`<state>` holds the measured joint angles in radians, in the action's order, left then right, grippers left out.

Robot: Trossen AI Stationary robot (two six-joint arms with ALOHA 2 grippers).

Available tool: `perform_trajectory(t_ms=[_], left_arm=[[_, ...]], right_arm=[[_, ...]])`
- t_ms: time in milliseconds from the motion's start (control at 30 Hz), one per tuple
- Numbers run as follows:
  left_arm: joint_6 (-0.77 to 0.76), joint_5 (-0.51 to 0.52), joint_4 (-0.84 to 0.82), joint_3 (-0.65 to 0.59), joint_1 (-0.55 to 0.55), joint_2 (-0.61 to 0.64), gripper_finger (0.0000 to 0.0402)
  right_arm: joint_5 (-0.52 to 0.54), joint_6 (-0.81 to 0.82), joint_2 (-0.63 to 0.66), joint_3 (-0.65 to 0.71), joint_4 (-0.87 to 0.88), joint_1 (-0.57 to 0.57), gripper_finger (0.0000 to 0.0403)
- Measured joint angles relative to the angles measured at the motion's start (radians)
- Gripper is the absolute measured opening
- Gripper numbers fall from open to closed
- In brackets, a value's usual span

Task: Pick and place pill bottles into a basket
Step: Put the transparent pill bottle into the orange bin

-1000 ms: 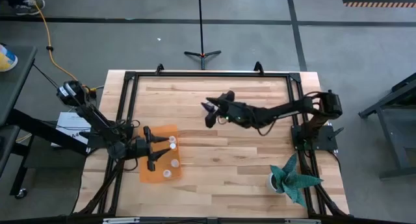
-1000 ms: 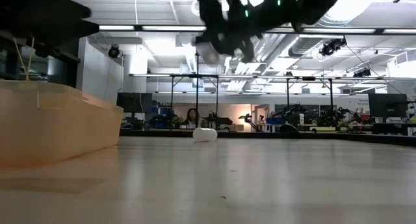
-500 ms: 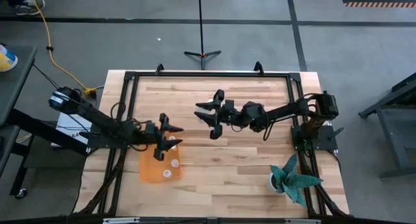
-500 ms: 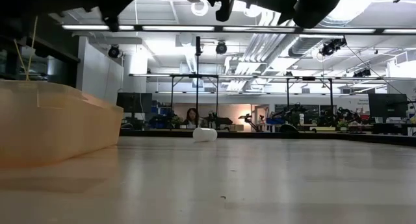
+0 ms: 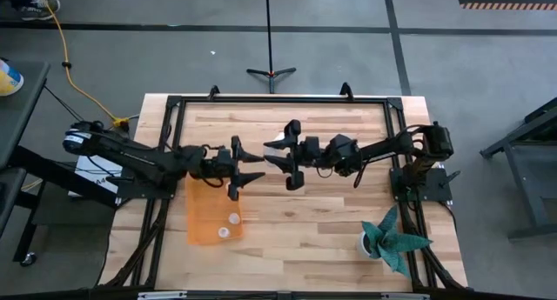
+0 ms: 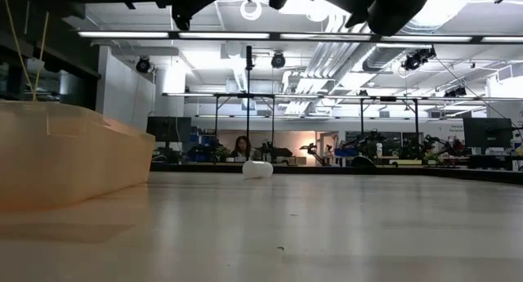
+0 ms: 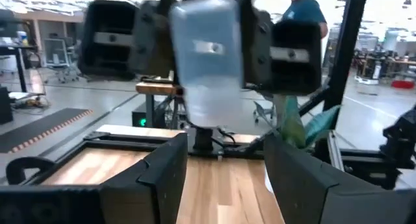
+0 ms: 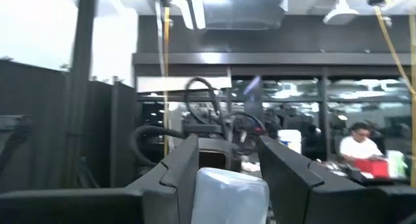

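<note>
Two grippers now face each other above the middle of the worktop (image 5: 331, 213). A second ago the left gripper (image 5: 252, 167) hung over the basket (image 5: 202, 223). Since then we see that it has swung out towards the centre, and it now sits just short of the right gripper (image 5: 277, 156). Its fingers are spread wide with nothing between them.

The right gripper is clamped on a pill bottle (image 7: 208, 55), pale and held clear of the wood, and it has edged a little nearer the left side. In the left wrist view that bottle fills the space straight ahead of the open fingers. We judge this to be a hand-over in mid-air, with the bottle not yet passed and so not yet in the basket.

Two bottles (image 5: 228, 225) already lie in the basket's near half, and the left arm covers the far half, so we cannot count any there. One loose bottle (image 6: 257, 169) lies on its side farther across the wood, well apart from the basket.

The worktop is pale planked wood inside a black frame, with a potted plant (image 5: 392, 239) at the right arm's near corner. Beyond is a grey floor with a tripod stand (image 5: 270, 72). The low view looks into a lit workshop, where a person (image 6: 242, 145) sits far back.
</note>
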<state>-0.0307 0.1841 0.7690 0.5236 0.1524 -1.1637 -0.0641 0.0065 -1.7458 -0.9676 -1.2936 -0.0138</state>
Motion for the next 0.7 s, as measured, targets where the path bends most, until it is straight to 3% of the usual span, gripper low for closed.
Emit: perform_trajectory(t_ms=[133, 333, 700], left_arm=[[-0.015, -0.008, 0.027, 0.0, -0.022, 0.0, 0.0237], [-0.033, -0.098, 0.135, 0.007, -0.049, -0.051, 0.0237], [0.001, -0.097, 0.121, 0.094, -0.048, -0.142, 0.0237]], right_arm=[[-0.022, -0.035, 0.0, 0.0, -0.006, 0.0, 0.0135], [-0.026, -0.064, 0.0, 0.0, -0.004, 0.001, 0.0135], [-0.058, -0.05, 0.0, 0.0, -0.004, 0.001, 0.0136]])
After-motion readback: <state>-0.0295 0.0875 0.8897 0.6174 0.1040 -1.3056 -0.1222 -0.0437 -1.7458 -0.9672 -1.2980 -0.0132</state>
